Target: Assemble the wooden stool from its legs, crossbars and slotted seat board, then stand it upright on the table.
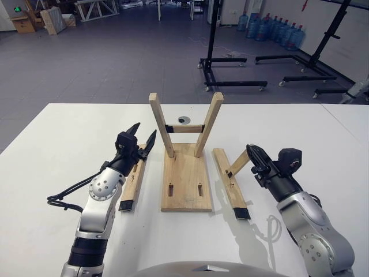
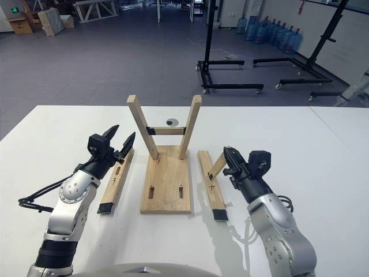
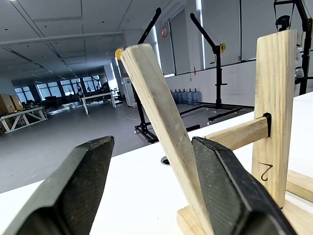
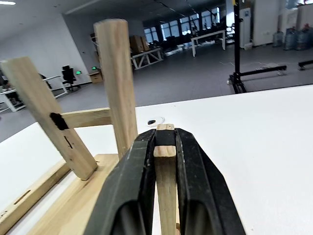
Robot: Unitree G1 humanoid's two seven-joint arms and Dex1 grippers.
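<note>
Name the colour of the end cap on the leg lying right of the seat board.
Black end cap; clearest in the left eye view.

Black wheeled frame (image 1: 236, 83) standing on the grey floor (image 1: 115, 63). Right of it, a second black frame (image 1: 308, 78). Behind and to its right, a row of blue water bottles (image 1: 271, 27). Far to its left, stacked boxes (image 1: 23, 23). Nearer than the frame, a round cable port (image 1: 184, 120).

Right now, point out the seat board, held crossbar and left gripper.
seat board (image 1: 185, 180): left eye view, bare middle.
crossbar (image 4: 165, 186): right wrist view, its wooden shaft.
left gripper (image 1: 146, 127): left eye view, midway between fingertips.
</note>
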